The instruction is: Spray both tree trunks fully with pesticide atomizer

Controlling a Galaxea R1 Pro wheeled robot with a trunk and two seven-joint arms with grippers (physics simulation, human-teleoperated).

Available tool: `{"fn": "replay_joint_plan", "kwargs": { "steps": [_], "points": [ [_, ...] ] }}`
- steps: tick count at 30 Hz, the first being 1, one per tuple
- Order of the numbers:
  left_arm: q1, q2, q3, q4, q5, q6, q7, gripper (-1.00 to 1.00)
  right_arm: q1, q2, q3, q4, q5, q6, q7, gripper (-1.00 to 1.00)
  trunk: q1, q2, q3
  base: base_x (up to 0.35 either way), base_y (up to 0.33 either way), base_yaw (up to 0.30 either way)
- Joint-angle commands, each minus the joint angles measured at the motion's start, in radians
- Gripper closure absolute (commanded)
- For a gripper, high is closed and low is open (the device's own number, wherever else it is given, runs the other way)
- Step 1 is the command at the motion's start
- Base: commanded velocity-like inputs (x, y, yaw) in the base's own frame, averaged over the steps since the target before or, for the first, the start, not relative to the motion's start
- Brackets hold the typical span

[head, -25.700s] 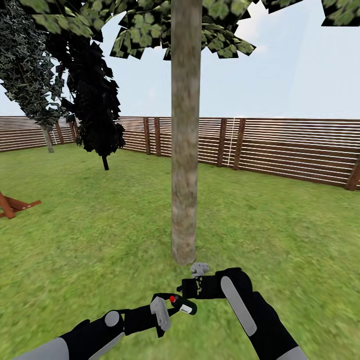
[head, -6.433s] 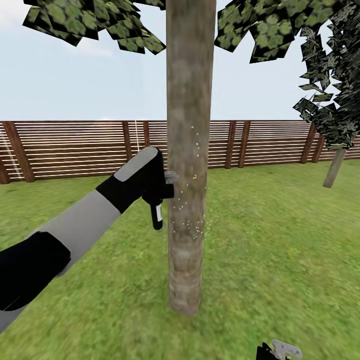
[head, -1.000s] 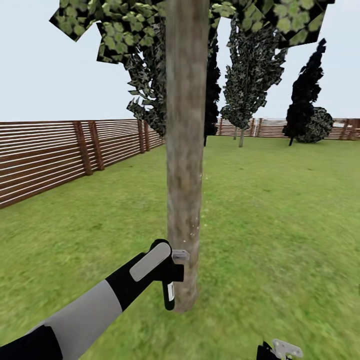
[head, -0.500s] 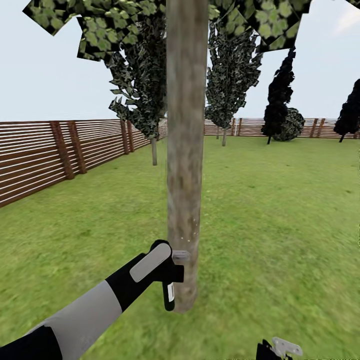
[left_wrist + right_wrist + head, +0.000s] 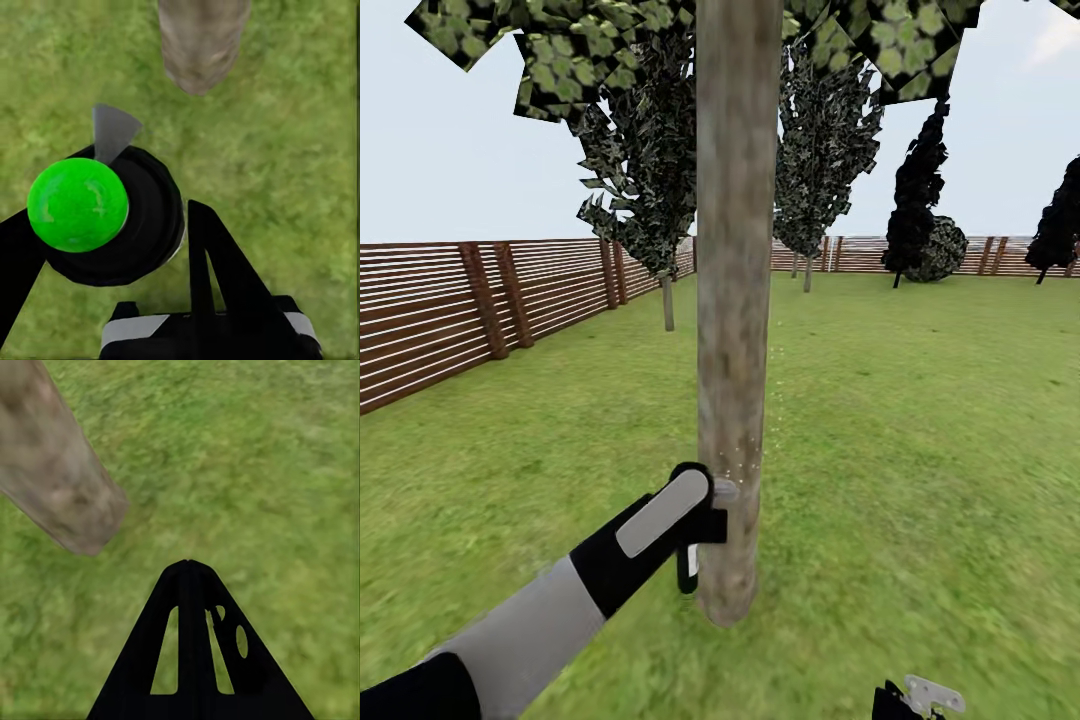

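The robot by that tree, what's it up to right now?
The left gripper is shut on the pesticide atomizer, held low against the tree trunk, with fine white droplets speckling the bark just above the nozzle. So it looks mid-spray on the lower trunk. The right gripper hangs over the grass beside the trunk's base, its fingers together and holding nothing. A slatted wooden fence rings the lawn.
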Motion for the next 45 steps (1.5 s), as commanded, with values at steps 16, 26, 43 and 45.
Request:
{"fn": "replay_joint_plan", "kwargs": {
  "steps": [16, 26, 43, 45],
  "points": [
    [-0.515, 0.000, 0.003, 0.166, 0.474, 0.004, 0.155, 1.00, -0.001, 0.001, 0.000, 0.003, -0.011, -0.001, 0.002, 1.00, 0.001, -0.002, -0.002, 0.000, 0.000, 0.000],
    [-0.732, -0.010, 0.003, 0.312, 0.628, 0.005, 0.155, 1.00, -0.001, 0.003, 0.000, 0.007, -0.011, 0.000, 0.002, 1.00, 0.001, -0.002, -0.002, 0.000, 0.000, 0.000],
    [-0.729, -0.079, -0.001, 0.273, 0.665, 0.009, 0.156, 1.00, -0.002, 0.006, 0.000, 0.011, -0.009, 0.001, 0.001, 1.00, 0.001, -0.002, -0.002, 0.000, 0.000, 0.000],
    [-0.657, -0.075, -0.006, 0.265, 0.655, 0.016, 0.159, 1.00, -0.002, 0.006, 0.000, 0.011, -0.009, 0.001, 0.001, 1.00, 0.001, -0.002, -0.002, 0.000, 0.000, 0.000]
  ]
}}
